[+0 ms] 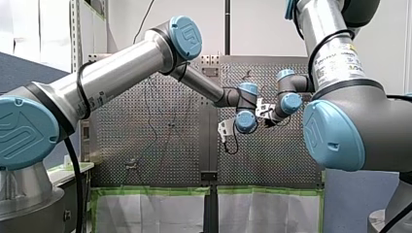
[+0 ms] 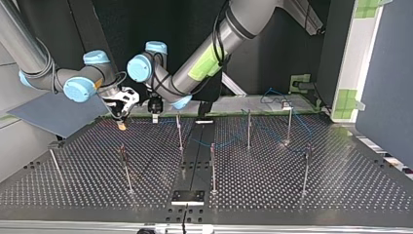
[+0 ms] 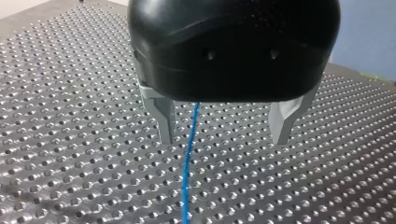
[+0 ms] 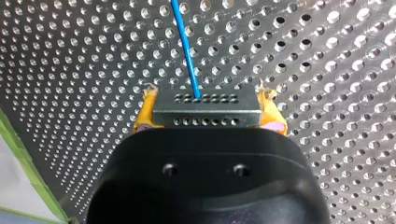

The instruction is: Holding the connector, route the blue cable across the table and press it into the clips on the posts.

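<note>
My right gripper point(image 4: 208, 111) clamps the connector point(image 4: 205, 103) — routing seems barely begun. From the connector the blue cable point(image 3: 189, 154) passes between my left gripper's point(image 3: 223, 137) wide-open jaws; next, carry it to the posts point(image 2: 179, 131).

Left fingers point(image 3: 164, 120) apart, right fingers point(image 4: 144, 114) closed.

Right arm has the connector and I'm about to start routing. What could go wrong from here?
My left gripper is open; the blue cable runs between its fingers, nearer one, and might slip out sideways.
Slack lies in loose loops near the posts at the top view's right; pulling might snag it there.
My right gripper, shut on the connector, works close to my left one; they might collide.
</note>
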Robot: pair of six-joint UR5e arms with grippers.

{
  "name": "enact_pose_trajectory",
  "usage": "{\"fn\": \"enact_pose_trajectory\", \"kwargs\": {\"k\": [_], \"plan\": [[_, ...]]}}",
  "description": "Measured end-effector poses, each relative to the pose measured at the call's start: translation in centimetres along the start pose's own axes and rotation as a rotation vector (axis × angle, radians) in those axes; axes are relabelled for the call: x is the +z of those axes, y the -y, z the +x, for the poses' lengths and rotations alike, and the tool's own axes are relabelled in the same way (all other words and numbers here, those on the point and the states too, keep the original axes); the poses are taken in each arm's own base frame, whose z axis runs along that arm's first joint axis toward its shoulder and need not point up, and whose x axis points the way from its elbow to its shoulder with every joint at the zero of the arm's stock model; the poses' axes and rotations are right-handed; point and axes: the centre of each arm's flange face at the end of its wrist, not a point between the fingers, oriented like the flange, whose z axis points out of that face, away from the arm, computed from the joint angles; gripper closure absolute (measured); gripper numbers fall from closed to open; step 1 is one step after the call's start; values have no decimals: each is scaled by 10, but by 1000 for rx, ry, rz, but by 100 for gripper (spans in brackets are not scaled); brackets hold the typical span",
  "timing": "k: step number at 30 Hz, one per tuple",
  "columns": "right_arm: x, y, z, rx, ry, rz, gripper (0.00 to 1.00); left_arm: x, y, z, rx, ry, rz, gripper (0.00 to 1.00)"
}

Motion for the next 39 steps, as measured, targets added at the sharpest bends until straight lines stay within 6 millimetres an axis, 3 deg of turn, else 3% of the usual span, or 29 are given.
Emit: {"fn": "enact_pose_trajectory", "kwargs": {"k": [7,16,26,39], "plan": [[0,-1,0,0,0,1,100,5,-15,11,-4,6,-16,0],[0,-1,0,0,0,3,100,26,-23,-10,-36,55,-38,0],[0,-1,1,0,-1,3,100,37,-29,-16,-43,64,-33,0],[0,0,1,0,-2,5,100,48,-27,20,-13,-5,-54,0]]}}
